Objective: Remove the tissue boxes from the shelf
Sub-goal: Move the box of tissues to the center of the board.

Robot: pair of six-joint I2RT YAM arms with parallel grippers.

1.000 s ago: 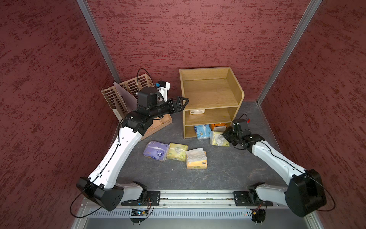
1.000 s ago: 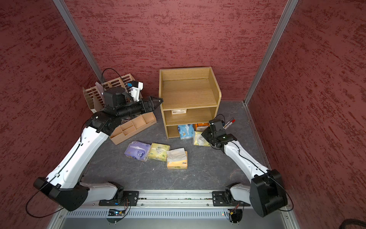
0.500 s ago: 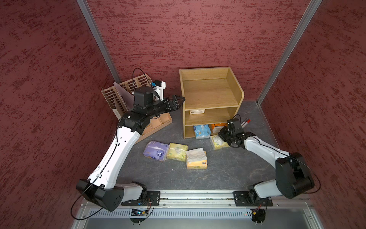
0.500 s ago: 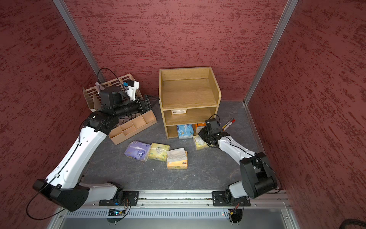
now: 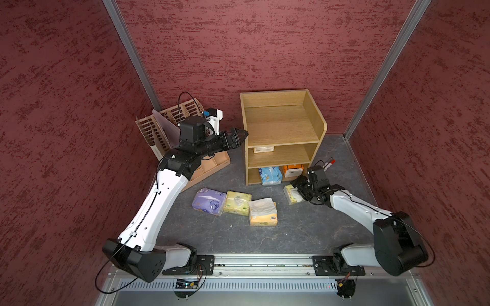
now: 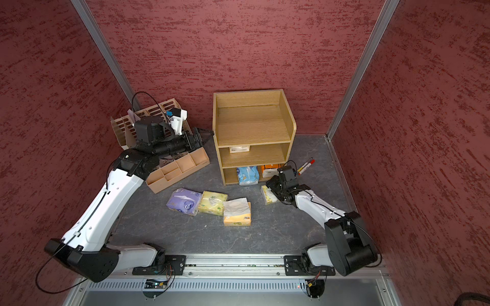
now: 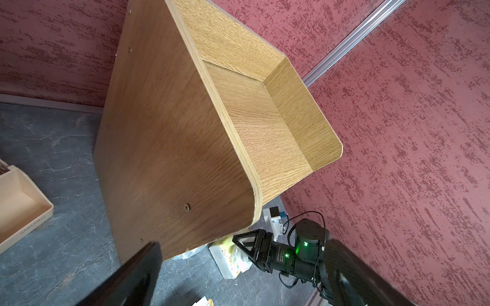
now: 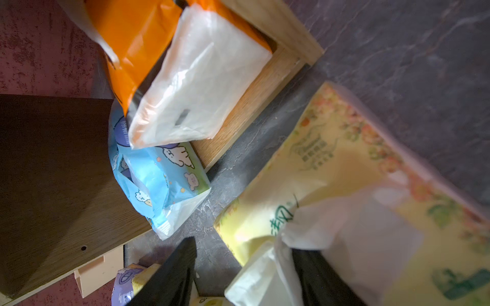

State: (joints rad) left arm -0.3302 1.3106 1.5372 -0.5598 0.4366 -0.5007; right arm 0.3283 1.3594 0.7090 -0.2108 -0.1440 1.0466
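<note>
The oak shelf [image 5: 281, 124] [image 6: 252, 124] holds a cream pack [image 5: 263, 149] on its middle tier. A blue pack [image 5: 270, 175] [image 8: 164, 180] and an orange pack [image 5: 292, 170] [image 8: 132, 39] sit in the bottom tier. Purple [image 5: 208, 200], yellow-green [image 5: 236, 202] and orange-yellow [image 5: 263, 216] tissue boxes lie on the floor in front. A yellow floral pack [image 5: 291, 194] [image 8: 331, 164] lies right of them. My right gripper [image 5: 298, 189] [image 8: 244, 278] is open over its white tissue. My left gripper [image 5: 238, 135] [image 7: 246, 286] hangs open beside the shelf's left panel [image 7: 172, 132].
A beige slotted file organizer [image 5: 164, 127] and a tan compartment tray [image 5: 209, 169] stand left of the shelf, under my left arm. Two markers [image 5: 328, 163] lie by the shelf's right side. Red walls close in on three sides; the arms' rail [image 5: 259, 261] runs along the front.
My right gripper has opened, and the yellow floral pack has come a little forward on the floor. My left gripper has stayed beside the shelf's left panel.
</note>
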